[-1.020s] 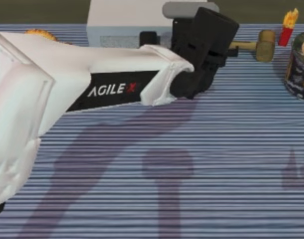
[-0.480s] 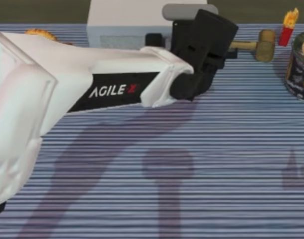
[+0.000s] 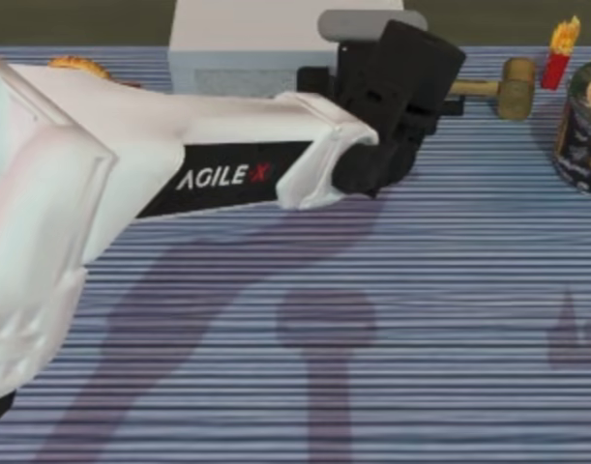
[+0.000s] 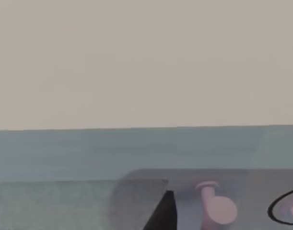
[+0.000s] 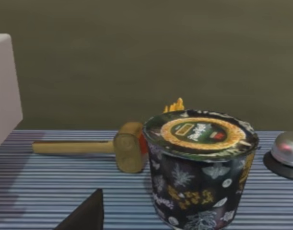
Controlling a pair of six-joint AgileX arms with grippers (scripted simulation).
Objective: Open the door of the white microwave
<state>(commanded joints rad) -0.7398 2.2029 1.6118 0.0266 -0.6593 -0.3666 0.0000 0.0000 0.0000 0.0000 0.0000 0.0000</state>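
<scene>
Left fingers (image 3: pixel 310 77) at door (image 3: pixel 232 79) — "AGILEX"

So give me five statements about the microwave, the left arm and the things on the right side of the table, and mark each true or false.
1. The left arm reaches across the table to the microwave front. True.
2. A wooden mallet lies on the table right of the microwave. True.
3. The noodle cup lies tipped on its side. False: it stands upright, lid on top.
4. The mallet rests on top of the microwave. False: it lies on the striped table.
5. The left end effector is parked at the near table edge. False: it is up against the microwave's front.
</scene>
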